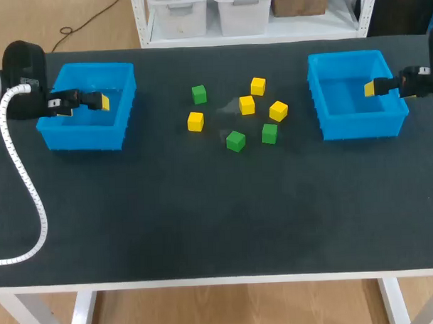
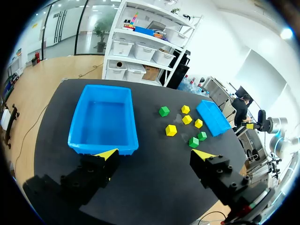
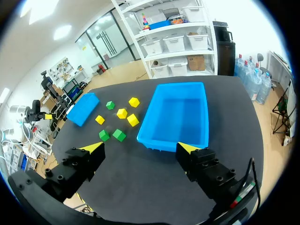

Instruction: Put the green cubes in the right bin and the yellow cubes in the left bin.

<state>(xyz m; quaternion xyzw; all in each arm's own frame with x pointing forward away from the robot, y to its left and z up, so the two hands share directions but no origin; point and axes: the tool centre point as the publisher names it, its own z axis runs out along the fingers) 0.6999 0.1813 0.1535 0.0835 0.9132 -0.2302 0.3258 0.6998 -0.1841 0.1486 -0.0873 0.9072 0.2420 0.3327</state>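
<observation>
Head view: rectangular plastic left bin (image 1: 80, 138)

The table's dark charcoal covering (image 1: 204, 219) looks matt and finely grained, like felt. At its left end the bright blue rectangular plastic left bin (image 1: 92, 67), and at its right end the matching right bin (image 1: 344, 56), are smooth with a faint sheen. Mid-covering, the small green cubes (image 1: 236, 141) and yellow cubes (image 1: 247, 105) show flat, dull faces. A white ribbed plastic hose (image 1: 25, 190) crosses the covering's left part.
</observation>
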